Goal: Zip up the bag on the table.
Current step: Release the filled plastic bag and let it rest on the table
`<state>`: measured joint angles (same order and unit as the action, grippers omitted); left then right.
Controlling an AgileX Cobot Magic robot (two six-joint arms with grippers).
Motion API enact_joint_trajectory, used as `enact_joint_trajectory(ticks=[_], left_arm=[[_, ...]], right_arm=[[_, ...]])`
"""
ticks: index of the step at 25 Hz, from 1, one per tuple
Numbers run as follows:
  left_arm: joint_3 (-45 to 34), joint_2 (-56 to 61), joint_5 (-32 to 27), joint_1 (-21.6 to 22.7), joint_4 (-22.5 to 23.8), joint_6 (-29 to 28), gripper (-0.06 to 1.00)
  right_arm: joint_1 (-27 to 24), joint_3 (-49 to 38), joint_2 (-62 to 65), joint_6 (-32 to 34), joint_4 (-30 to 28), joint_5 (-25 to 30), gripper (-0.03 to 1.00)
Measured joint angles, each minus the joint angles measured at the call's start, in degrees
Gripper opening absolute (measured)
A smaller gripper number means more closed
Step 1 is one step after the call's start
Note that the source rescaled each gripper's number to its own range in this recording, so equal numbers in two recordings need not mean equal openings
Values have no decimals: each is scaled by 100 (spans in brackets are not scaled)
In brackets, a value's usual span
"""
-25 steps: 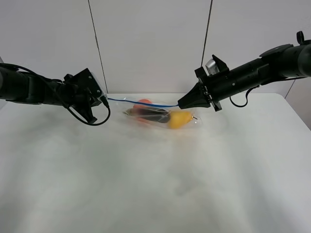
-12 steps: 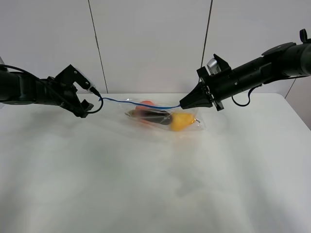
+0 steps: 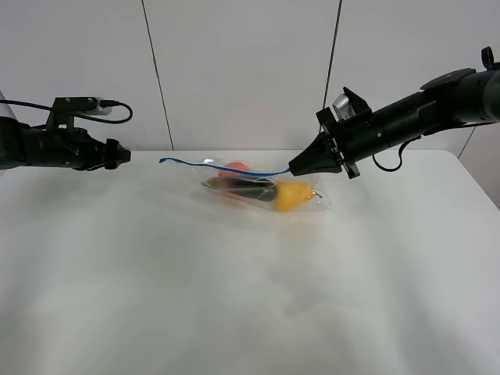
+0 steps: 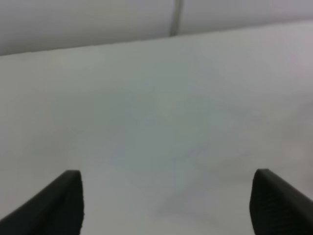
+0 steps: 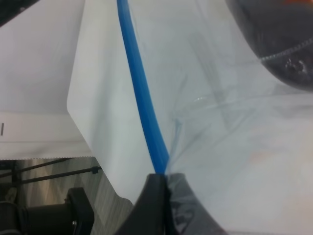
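Note:
The clear bag [image 3: 262,190] lies at the back middle of the white table [image 3: 234,297], with an orange, a dark eggplant [image 3: 248,186] and a yellow pear [image 3: 287,194] showing through it. Its blue zipper strip [image 3: 219,166] stretches to the left, and its left end hangs free in the air. My right gripper [image 3: 292,166] is shut on the strip's right end; the right wrist view shows the strip [image 5: 141,95] pinched between the closed fingers [image 5: 159,193]. My left gripper [image 3: 123,155] is off to the left, apart from the strip, open and empty [image 4: 168,205].
Grey wall panels stand right behind the table's back edge [image 3: 180,151]. The left wrist view shows only bare tabletop [image 4: 156,122] and the wall.
My left gripper has let go of the strip's left end, opened and drawn back to the left. The right gripper still holds the strip in about the same place.

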<state>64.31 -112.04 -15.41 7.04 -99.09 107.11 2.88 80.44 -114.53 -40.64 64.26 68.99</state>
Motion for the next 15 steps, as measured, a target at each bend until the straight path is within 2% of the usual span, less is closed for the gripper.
enact_joint_trajectory(ticks=[3, 5, 6, 9, 12, 15], left_arm=[[0, 0, -1051, 85, 92, -363, 92], [5, 0, -1640, 105, 680, -1006, 92], [21, 0, -1921, 105, 1219, -1394, 92], [153, 0, -2372, 105, 3234, -3211, 92], [412, 0, -2439, 105, 5703, -5727, 91], [866, 0, -2508, 105, 7376, -7934, 91]], right_arm=[[0, 0, 0, 0, 0, 6, 0], [0, 0, 0, 0, 0, 6, 0], [0, 0, 0, 0, 0, 6, 0], [0, 0, 0, 13, 0, 6, 0], [0, 0, 0, 18, 0, 6, 0], [0, 0, 0, 18, 0, 6, 0]])
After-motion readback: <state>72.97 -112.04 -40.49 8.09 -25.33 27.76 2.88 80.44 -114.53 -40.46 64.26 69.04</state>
